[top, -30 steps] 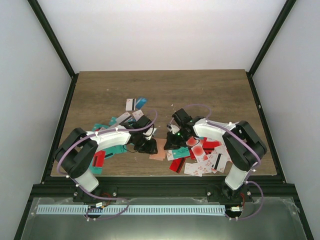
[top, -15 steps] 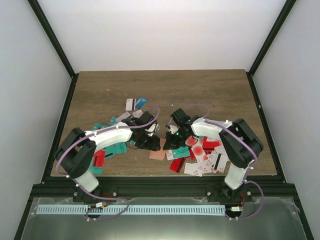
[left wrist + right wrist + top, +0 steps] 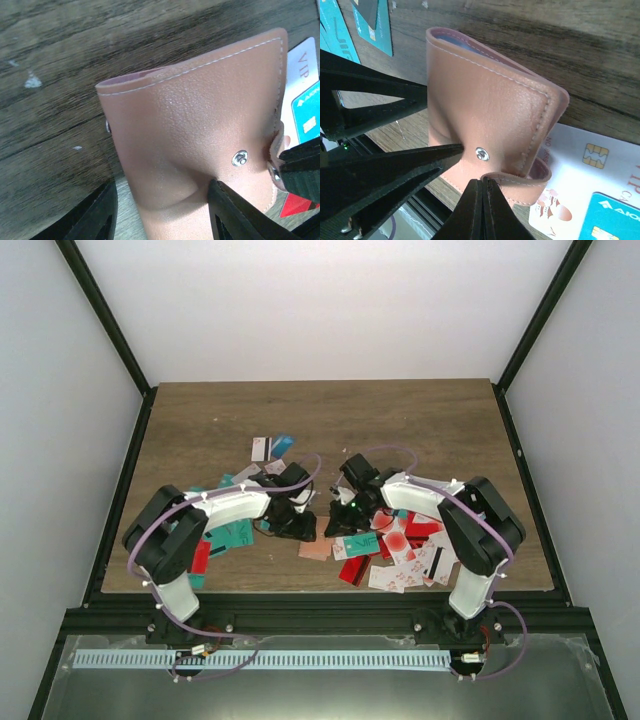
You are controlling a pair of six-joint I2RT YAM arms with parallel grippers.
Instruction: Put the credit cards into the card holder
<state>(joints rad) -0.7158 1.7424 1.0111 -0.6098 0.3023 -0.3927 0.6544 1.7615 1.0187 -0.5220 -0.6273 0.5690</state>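
Fingertips of the right gripper [image 3: 482, 185] pinch the snap flap of the salmon-pink card holder [image 3: 485, 100], over the table [image 3: 600, 60] beside credit cards [image 3: 580, 200]; the left gripper [image 3: 162, 192] stands parted, one tip denting its white-stitched face.

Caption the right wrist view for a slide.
Right gripper pinching the card holder by its flap, credit cards beneath.

Left claw [image 3: 299, 525] gapes apart; right claw [image 3: 339, 523] pinched tight.

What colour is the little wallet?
The card holder is salmon pink all over, with a small silver snap. The right wrist view shows it best.
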